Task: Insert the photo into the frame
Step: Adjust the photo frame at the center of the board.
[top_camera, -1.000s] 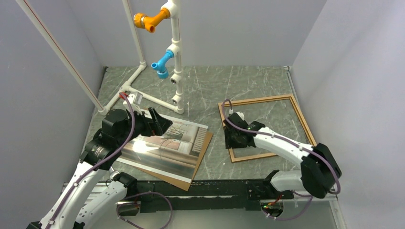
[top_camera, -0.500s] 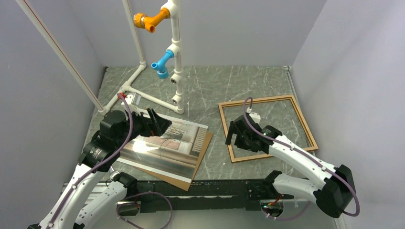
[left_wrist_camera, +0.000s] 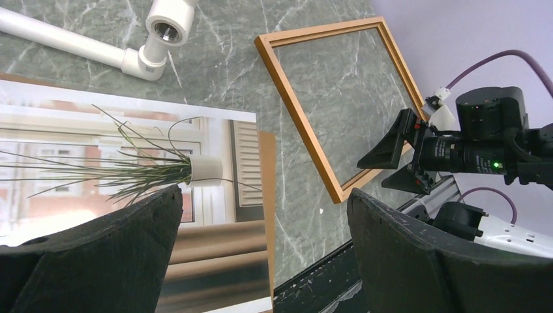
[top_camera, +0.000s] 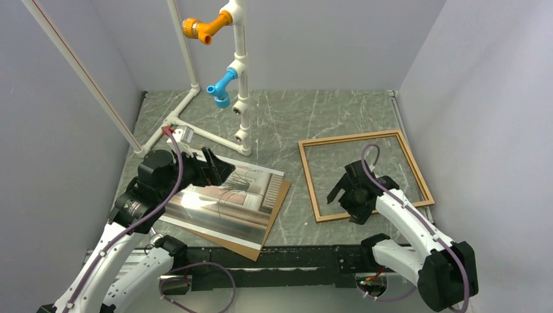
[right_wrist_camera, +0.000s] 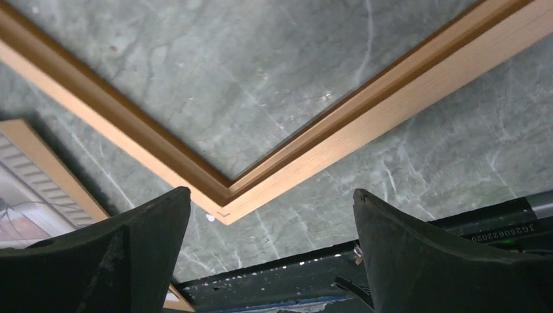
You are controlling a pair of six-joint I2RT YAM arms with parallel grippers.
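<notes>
The photo [top_camera: 222, 199] of a spiky potted plant lies face up at the near left, on a brown backing sheet [top_camera: 279, 195]. My left gripper [top_camera: 217, 168] hovers open over the photo's far part; in the left wrist view its jaws [left_wrist_camera: 264, 195] stand wide above the photo [left_wrist_camera: 98, 150], holding nothing. The wooden frame [top_camera: 352, 137] lies flat on the right. My right gripper [top_camera: 344, 205] is open above the frame's near rail. In the right wrist view its jaws [right_wrist_camera: 271, 192] stand wide with the near-left corner of the frame [right_wrist_camera: 313, 153] between and beyond them, untouched.
A white pipe stand [top_camera: 238, 72] with orange and blue fittings rises at the back centre, with pipes running along the table at the left. A black rail [top_camera: 293, 255] borders the near edge. Grey walls close in on both sides.
My right gripper has opened, let go of the frame's left near corner, and moved right along the near rail. The frame, photo and left arm have not moved.
</notes>
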